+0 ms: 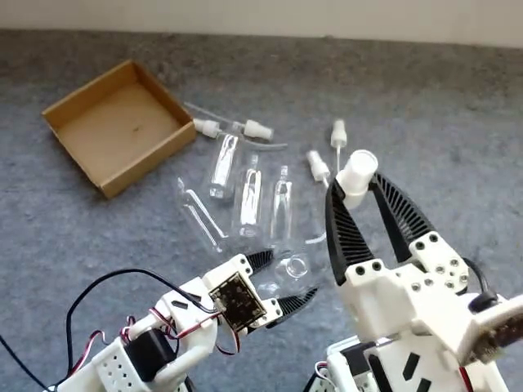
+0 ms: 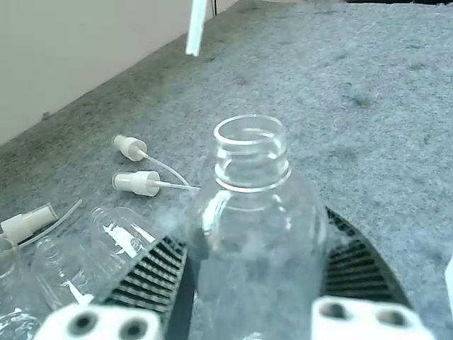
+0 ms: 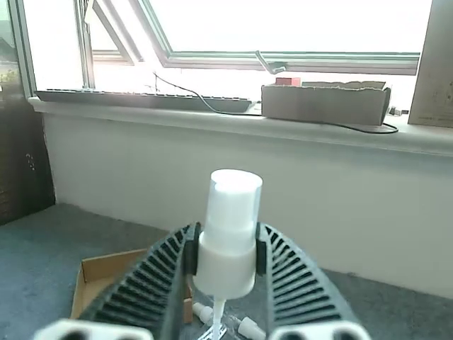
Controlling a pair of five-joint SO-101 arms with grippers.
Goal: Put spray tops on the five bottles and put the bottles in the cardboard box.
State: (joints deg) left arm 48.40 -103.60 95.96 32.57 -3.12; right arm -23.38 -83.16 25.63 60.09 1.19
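1. Upper left of the high view: the box [image 1: 118,122] sits open on the grey surface [image 1: 441,98]. You have nothing packed in it yet, so I judge the task to be at an early stage.
2. Centre, just right of the box: the loose bottles [image 1: 248,196] lie flat, side by side, with their long axes running roughly up the frame. Four loose tops [image 1: 257,129] are scattered above and to the right of them.
3. Lower centre: your left hand [image 1: 280,282] is closed around the upright bottle [image 2: 251,234], one finger pressed on each side of its body. Its long axis stands vertical, and its mouth [image 2: 250,134] is open and faces up.
4. Right of centre: your right hand [image 1: 357,186] is raised off the surface. It is clamped on the collar of the held top [image 1: 358,167], with the cap pointing up. The tube [image 3: 218,312] hangs down between the fingers.
5. The relation to mind:
   - In the high view, the held top lies up and to the right of the bottle mouth, near it but not over it.
   - In the left wrist view, a white tube crosses the top edge, clear of the rim and not yet inside it.
   - Both long axes look close to vertical, so I judge the next move is mostly sideways alignment, bringing the tube tip over the mouth before you lower.
   - A thin tube may catch on the rim.
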